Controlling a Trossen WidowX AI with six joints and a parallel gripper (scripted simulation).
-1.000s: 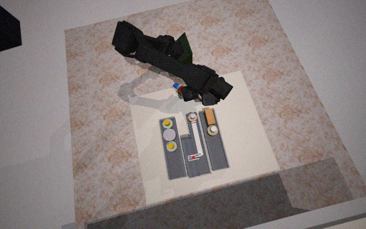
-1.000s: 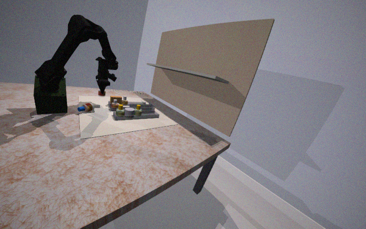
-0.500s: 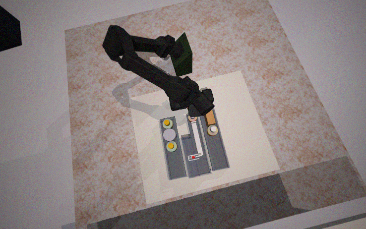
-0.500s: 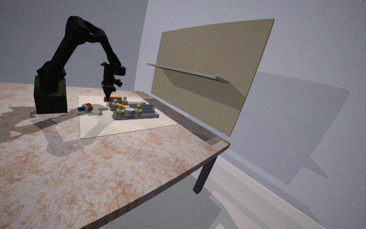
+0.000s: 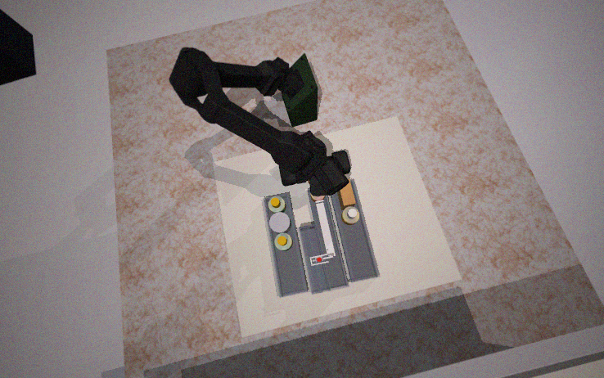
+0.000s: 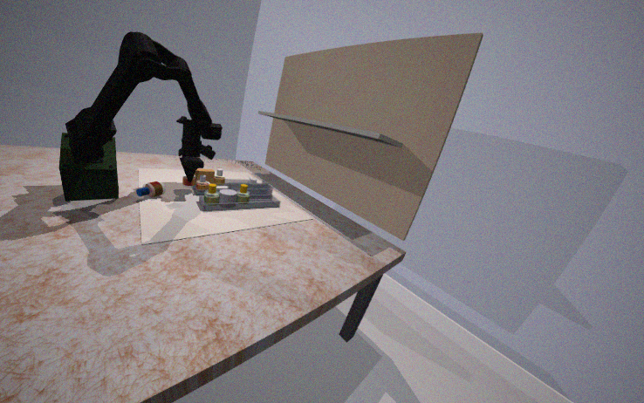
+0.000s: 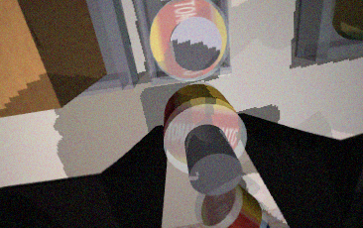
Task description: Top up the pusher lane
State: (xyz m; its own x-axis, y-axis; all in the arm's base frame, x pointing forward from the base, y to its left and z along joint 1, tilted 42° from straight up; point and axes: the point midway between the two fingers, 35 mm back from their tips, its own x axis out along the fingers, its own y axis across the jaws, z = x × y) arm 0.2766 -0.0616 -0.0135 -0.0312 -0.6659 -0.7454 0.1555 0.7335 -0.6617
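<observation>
My gripper point(image 6: 190, 178) point(image 7: 199, 126) is shut on an upright jar point(image 6: 185, 181) point(image 7: 184, 111) with a grey cap and a red and yellow label. It holds the jar just outside the front end of the middle, sprung lane point(image 5: 337, 272); its height above the mat is hard to tell. A jar with a pale cap and similar label point(image 5: 317, 197) point(image 6: 202, 185) point(image 7: 163, 40) stands upright inside that lane at its front. A gap shows between the two jars in the wrist view. The white pusher strip point(image 5: 324, 227) runs behind the lane jar to a red knob point(image 5: 318, 259). The arm hides the held jar in the top view.
The left lane holds two yellow-capped jars point(image 5: 277, 204) point(image 5: 282, 241) and a lavender round container point(image 5: 279, 222). The right lane holds an orange box point(image 5: 347, 194) point(image 6: 204, 174) and a white-capped jar point(image 5: 350, 215). A blue-capped jar point(image 6: 154, 188) lies near the arm's base.
</observation>
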